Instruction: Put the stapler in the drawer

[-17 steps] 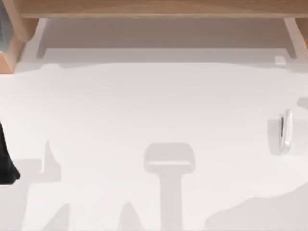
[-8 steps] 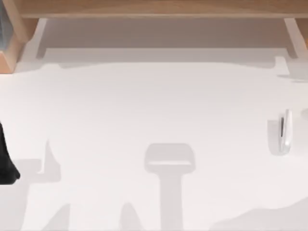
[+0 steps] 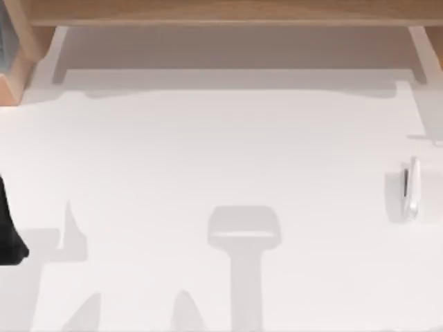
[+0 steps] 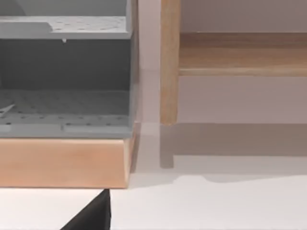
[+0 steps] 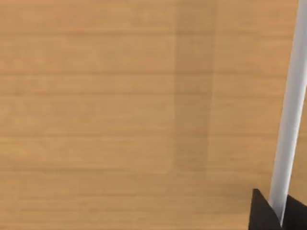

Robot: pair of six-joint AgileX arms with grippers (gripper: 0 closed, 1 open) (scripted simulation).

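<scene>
One slim white stapler with a dark stripe (image 3: 411,188) is seen lying near the white table's (image 3: 221,159) right edge. The left arm (image 3: 10,232) is parked at the left edge. A grey shelved wooden cabinet (image 4: 64,96) is shown from the left wrist, pale wood panel (image 5: 120,110) from the right wrist; neither pincer's opening can be told.

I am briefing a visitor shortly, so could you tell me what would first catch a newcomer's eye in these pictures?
First, the slim white stapler lying alone near the right edge of the white table in the top view. Next, the wooden cabinet spanning the table's far side, with a grey shelved unit on a wooden base seen from the left wrist. A dark part of the left arm sits at the table's left edge.
</scene>
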